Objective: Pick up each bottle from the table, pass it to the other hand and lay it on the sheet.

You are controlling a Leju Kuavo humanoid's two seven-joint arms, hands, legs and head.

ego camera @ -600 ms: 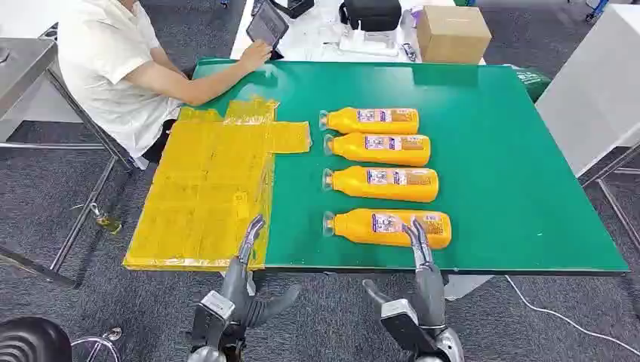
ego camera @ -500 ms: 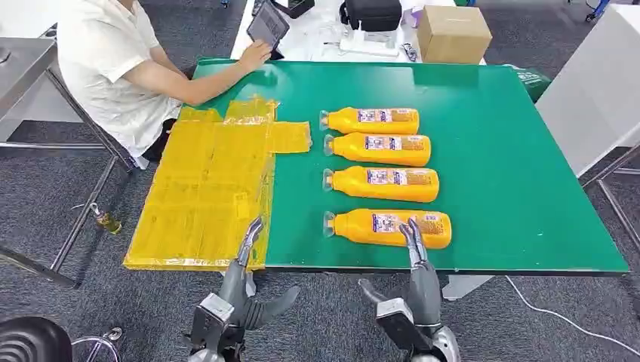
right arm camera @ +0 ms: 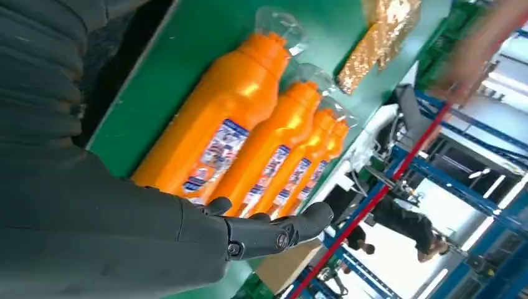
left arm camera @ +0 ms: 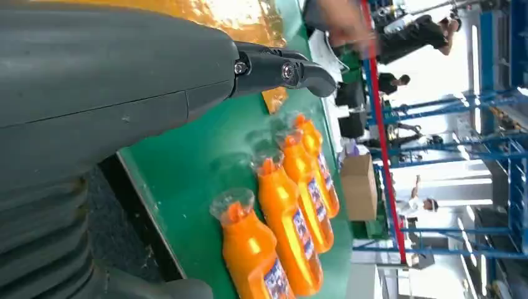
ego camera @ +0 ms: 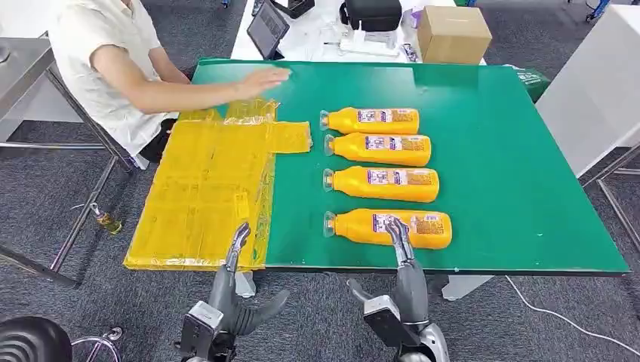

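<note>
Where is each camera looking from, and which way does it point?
Head view: high on the robot, looking down at the green table; left hand and right hand show.
Left wrist view: behind the left hand, facing the bottles.
Right wrist view: behind the right hand, facing the same bottles.

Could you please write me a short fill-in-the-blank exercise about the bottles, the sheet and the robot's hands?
1. ____ orange bottles lie on the green table.
2. The right hand reaches over the ____ bottle.
3. The yellow sheet lies on the robot's ____ side.
4. The left hand holds ____.

Missing words: four; nearest; left; nothing
</note>
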